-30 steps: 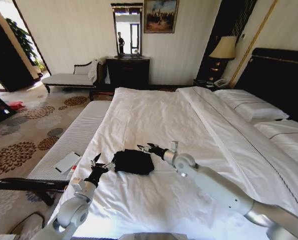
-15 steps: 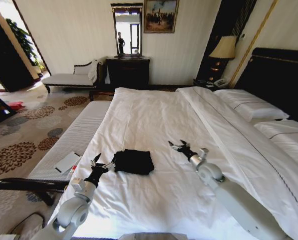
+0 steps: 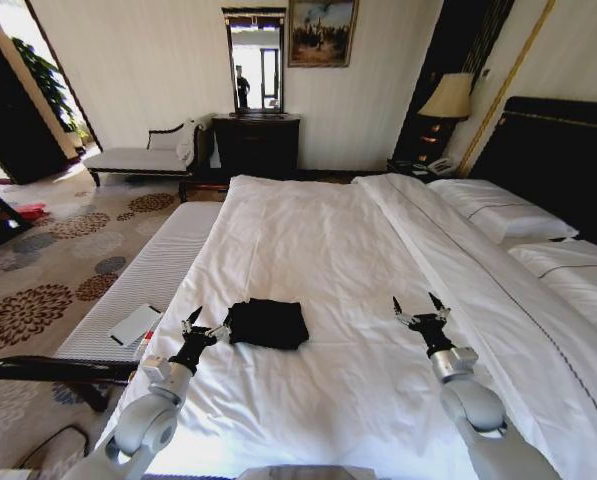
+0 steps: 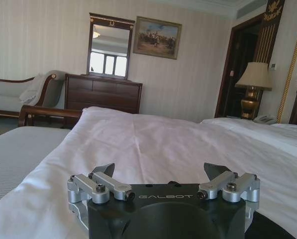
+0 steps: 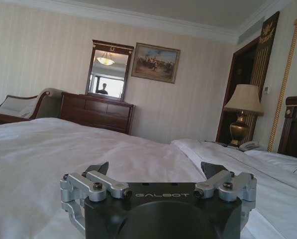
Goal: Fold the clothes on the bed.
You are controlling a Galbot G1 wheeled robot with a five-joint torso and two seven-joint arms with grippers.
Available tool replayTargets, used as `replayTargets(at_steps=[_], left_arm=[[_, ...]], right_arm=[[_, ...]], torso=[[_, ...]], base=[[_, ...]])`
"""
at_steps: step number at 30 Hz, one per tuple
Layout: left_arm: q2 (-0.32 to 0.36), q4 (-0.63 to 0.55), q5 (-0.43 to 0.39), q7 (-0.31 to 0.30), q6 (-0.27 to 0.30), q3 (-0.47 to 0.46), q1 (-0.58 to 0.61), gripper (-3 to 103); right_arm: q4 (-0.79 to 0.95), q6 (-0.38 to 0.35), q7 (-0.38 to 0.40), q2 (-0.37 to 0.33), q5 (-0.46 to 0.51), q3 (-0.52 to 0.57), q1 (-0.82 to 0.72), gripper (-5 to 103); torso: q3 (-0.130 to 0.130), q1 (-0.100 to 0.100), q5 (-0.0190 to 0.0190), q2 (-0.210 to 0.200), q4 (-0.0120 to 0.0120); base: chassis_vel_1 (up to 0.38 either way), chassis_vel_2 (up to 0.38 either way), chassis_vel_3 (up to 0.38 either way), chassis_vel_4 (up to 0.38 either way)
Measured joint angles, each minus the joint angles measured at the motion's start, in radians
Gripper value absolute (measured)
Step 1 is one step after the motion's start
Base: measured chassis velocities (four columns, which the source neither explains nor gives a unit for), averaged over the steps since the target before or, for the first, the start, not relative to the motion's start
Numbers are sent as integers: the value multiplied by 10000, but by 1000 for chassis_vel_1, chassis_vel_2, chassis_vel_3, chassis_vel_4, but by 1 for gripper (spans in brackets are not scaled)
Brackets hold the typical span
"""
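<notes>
The clothes (image 3: 267, 323) are a small black folded bundle lying on the white bed (image 3: 308, 240) near its front left part. My left gripper (image 3: 200, 325) hovers just left of the bundle at the mattress edge, open, with nothing between its fingers. Well to the right of the bundle, my right gripper (image 3: 421, 308) stands open over bare sheet, apart from the fabric. In the left wrist view the left gripper (image 4: 160, 172) shows its jaws spread wide over the sheet. The right gripper (image 5: 155, 169) looks the same in the right wrist view.
A grey bench (image 3: 158, 270) runs along the bed's left side with a white flat object (image 3: 135, 323) on it. White pillows (image 3: 503, 215) and a dark headboard (image 3: 563, 150) lie to the right. A chaise (image 3: 138, 155), dresser (image 3: 256, 142) and lamp (image 3: 450, 97) stand by the far wall.
My right gripper has pulled away from the right edge of the black bundle and swung rightward across the sheet. The left gripper and the bundle have stayed put.
</notes>
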Motion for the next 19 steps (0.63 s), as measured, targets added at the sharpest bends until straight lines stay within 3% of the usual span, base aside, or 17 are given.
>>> replayTargets(at_steps=[6,19], left_arm=[[0,0,0,0,0,0,0,100],[0,-1,0,0,1,0,0,100]], right_arm=[[340,66,-42,436,-188,1,-334,100],[414,10,32,494,-128,-52,-287,100]], torso=[[1,1,0,0,0],[2,2,1,0,0]], base=[[0,0,0,0],[0,0,0,0]])
